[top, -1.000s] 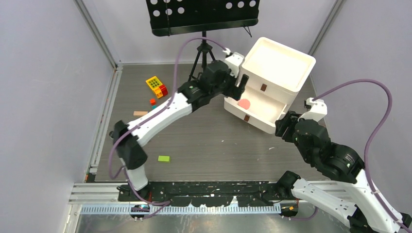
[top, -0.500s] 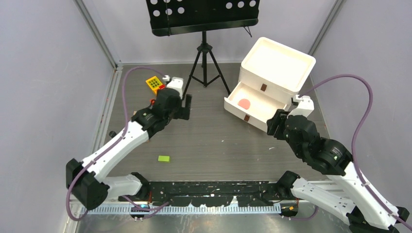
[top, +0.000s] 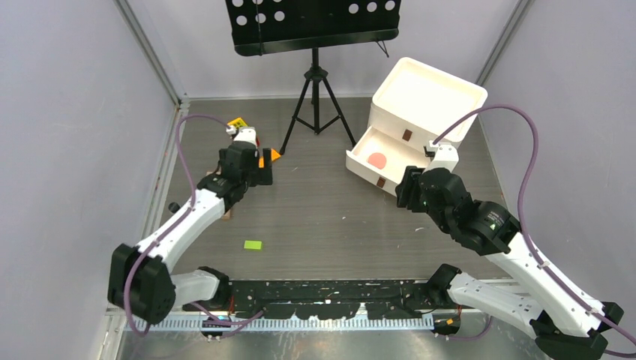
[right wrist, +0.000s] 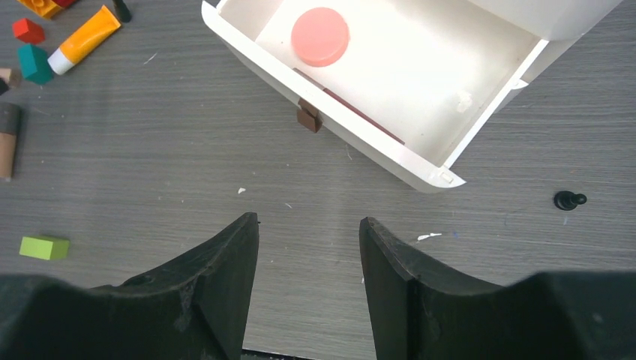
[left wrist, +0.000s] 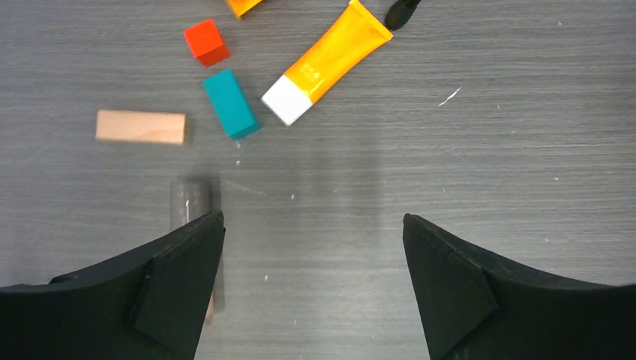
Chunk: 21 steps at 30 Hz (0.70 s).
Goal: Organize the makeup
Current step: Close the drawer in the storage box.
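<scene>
Left gripper [left wrist: 311, 289]: fingers spread wide, nothing held, low over table [left wrist: 465, 187]. Dark-topped tan tube [left wrist: 191, 206] partly hidden by left finger. Orange tube [left wrist: 330, 60] seen farther, beside teal block [left wrist: 230, 103]. Right gripper [right wrist: 307, 281]: fingers apart, empty. Pink compact [right wrist: 320, 36] seen inside open drawer [right wrist: 427, 67] beyond.

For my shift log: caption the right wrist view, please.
Open right gripper hovers near the pulled-out drawer, pink compact lying inside.

No lettering can be read anywhere (the orange tube [left wrist: 330, 57] bears only tiny illegible marks).
</scene>
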{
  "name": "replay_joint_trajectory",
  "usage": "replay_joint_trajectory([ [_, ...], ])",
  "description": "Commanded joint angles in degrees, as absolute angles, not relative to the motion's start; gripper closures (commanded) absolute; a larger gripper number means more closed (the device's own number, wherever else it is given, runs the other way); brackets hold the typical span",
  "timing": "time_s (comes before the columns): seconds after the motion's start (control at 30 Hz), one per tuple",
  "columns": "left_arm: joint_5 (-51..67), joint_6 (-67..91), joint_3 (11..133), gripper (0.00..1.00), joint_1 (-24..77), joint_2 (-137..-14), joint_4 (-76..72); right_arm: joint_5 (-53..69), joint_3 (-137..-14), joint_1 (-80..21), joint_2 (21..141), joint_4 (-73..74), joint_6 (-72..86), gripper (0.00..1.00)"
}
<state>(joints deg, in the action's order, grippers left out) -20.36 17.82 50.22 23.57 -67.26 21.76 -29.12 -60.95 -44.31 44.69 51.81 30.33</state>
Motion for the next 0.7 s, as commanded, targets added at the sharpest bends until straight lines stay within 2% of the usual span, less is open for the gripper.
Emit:
replay_joint_trajectory([
  [0.0,-13.0,8.2,49.6,0.09,21.9,-74.3,5.8,-27.4,-61.3,-44.6,44.6,50.0,29.6,0.43],
  [0.2,-5.4,2.0,57.3,0.08,19.7,-86.7,5.9,-25.6,-61.0,-44.7,45.8,50.6,28.7,0.43],
  [0.37,-1.4,-3.4,67.1,0.08,17.6,-95.0,13.6,-24.4,-61.3,-44.6,46.8,51.3,27.5,0.43],
  [0.67,7.4,-4.3,72.2,0.08,11.6,-100.3,15.8,-23.9,-61.4,-44.6,48.0,51.2,25.3,0.43],
])
